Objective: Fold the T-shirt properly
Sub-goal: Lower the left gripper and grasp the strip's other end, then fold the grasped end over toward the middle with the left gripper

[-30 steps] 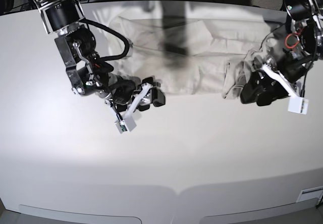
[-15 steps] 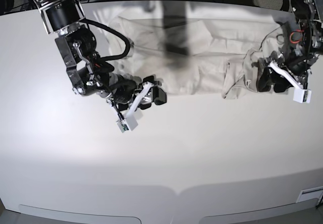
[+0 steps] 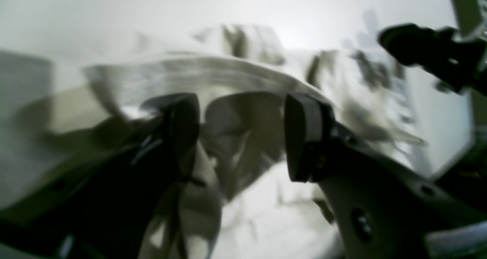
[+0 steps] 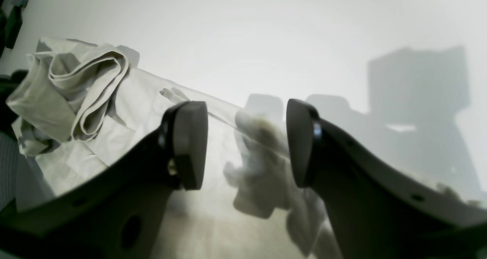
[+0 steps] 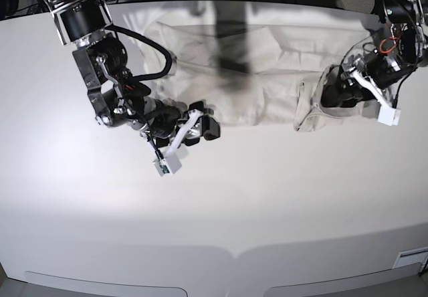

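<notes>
Overhead, the table [image 5: 214, 210] is carrying the T-shirt [image 5: 247, 76], which is lying spread along the far edge, bunched into folds toward the far right corner. Next, the left hand [image 5: 341, 91] is hovering spread over that bunched cloth, gripping nothing. Lastly, the right hand [image 5: 200, 124] is hanging spread at the shirt's near hem, also gripping nothing.
</notes>
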Robot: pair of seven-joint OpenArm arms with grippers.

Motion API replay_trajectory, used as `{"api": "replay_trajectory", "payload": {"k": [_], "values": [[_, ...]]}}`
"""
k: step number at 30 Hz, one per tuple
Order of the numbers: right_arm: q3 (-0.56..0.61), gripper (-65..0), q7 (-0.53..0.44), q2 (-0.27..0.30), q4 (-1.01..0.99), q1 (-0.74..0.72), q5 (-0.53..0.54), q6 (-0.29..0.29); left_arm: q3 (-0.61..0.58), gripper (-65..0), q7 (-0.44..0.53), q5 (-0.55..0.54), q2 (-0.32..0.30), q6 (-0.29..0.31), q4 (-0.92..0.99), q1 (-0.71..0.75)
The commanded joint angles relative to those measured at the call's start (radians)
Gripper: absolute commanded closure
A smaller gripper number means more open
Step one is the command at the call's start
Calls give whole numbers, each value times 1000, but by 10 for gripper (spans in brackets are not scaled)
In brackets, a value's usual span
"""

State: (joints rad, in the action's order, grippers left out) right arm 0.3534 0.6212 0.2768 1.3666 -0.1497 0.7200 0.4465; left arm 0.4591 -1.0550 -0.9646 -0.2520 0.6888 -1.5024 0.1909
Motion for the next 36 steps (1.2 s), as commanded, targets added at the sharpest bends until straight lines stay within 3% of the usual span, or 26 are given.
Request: {"api": "replay_trajectory", "payload": {"k": [1,4,8,11,14,16,18,21,27,32,36], "values": [[-5,-332,-20,1,14,-22,16,10,6,-348,-18,-43,-14,9,-14,-8],[-5,-332,-20,4,14,-22,16,10,6,-348,-134,-123,-14,9,-14,-8],[-5,-332,-20,4,14,-22,16,10,6,-347,-322,-332,-14,9,-14,1],[-5,-332,-20,6,14,-23,16,10,6,-340,-341,-470,-14,9,-15,30],[-5,-332,-23,6,14,-23,16,10,6,-307,-341,-512,-21,9,-23,51],[-5,-332,-23,6,14,-23,16,10,6,-304,-236,-464,-43,9,-30,52],[-5,-332,-22,6,14,-22,16,10,6,-305,-90,-344,-83,9,-44,52],[-5,-332,-19,14,14,-22,16,10,6,-305,51,-139,-135,9,-72,53],[-5,-332,-19,23,14,-22,16,10,8,-305,169,16,-177,9,-77,54],[-5,-332,-20,23,14,-23,16,10,8,-305,311,163,-159,9,-74,60],[-5,-332,-19,23,14,-23,16,10,8,-305,323,209,-115,9,-74,61]]}}
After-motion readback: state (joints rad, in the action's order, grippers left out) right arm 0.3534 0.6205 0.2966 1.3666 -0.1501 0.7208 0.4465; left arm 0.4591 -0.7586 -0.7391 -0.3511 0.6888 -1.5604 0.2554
